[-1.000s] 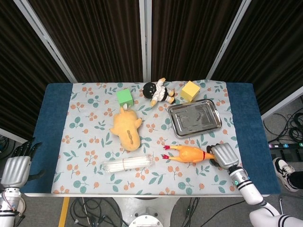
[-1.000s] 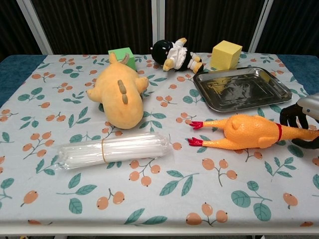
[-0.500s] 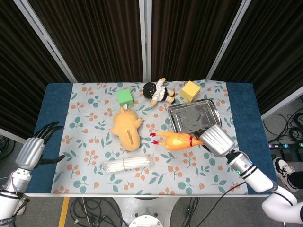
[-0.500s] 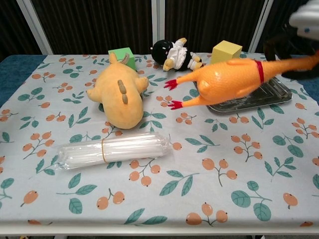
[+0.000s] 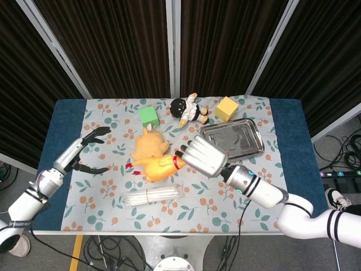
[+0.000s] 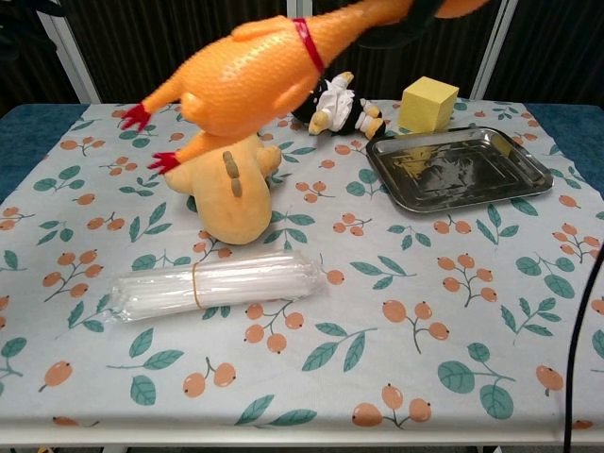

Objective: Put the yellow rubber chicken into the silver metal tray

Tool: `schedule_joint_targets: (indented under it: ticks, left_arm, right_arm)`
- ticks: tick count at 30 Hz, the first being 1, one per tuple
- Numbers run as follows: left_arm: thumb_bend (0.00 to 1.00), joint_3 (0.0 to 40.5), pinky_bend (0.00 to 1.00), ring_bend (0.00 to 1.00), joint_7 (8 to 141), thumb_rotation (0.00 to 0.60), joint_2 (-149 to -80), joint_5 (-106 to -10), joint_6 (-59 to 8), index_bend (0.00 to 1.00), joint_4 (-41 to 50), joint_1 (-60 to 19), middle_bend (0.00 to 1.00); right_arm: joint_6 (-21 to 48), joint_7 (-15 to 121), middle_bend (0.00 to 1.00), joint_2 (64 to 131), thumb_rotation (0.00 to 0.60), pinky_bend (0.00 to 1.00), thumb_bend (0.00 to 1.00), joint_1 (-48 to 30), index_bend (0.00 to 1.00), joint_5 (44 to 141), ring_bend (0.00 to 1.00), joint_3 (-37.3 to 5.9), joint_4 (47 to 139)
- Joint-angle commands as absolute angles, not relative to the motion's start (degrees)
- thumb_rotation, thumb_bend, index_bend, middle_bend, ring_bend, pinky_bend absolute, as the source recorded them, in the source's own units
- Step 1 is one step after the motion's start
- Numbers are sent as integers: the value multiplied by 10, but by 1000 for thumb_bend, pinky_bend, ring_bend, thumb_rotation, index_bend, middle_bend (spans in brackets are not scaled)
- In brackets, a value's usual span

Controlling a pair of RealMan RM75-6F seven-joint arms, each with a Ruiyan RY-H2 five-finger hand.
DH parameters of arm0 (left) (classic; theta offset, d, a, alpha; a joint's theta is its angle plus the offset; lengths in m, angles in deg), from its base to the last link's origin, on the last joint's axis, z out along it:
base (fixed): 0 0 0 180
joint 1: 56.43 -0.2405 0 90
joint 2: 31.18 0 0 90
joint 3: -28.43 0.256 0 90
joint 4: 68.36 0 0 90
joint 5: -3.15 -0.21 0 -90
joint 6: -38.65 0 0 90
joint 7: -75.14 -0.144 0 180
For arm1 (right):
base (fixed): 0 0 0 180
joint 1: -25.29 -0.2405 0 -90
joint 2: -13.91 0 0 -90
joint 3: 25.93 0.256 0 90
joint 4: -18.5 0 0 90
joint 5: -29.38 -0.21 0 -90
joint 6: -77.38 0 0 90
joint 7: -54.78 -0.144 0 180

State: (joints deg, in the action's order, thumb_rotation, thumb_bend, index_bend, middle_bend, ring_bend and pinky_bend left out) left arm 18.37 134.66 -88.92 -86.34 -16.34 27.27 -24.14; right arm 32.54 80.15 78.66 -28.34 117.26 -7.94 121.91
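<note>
The yellow-orange rubber chicken (image 5: 153,166) with red feet and a red neck band hangs in the air, held by its neck end in my right hand (image 5: 203,157). In the chest view the chicken (image 6: 247,77) is high above the table, tilted feet-down to the left, in front of the orange plush. The silver metal tray (image 5: 241,141) lies empty at the back right, to the right of that hand; its rim (image 6: 530,183) shows plainly from the chest. My left hand (image 5: 90,150) hovers over the table's left side, fingers spread, holding nothing.
An orange plush animal (image 6: 231,196) lies left of centre. A bundle of white straws in plastic (image 6: 212,283) lies near the front. At the back stand a green block (image 5: 148,117), a small doll (image 5: 189,110) and a yellow block (image 6: 428,102).
My right hand lifted the chicken from the table's front right and carried it up and to the left, past the tray. My left arm swung in over the table's left side.
</note>
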Motion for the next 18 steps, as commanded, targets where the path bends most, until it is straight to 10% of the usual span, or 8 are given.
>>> schedule_joint_targets:
  ticks: [1, 18]
  left_arm:
    - [159, 183, 240, 146, 1419, 600, -883, -883, -126, 194, 260, -196, 164]
    - [160, 228, 240, 146, 1563, 600, -875, -924, -104, 185, 240, -132, 156]
  right_arm:
    - [337, 831, 754, 818, 600, 978, 301, -318, 904, 1142, 723, -57, 1203]
    - [326, 928, 755, 890, 600, 978, 300, -407, 905, 1025, 723, -35, 1155]
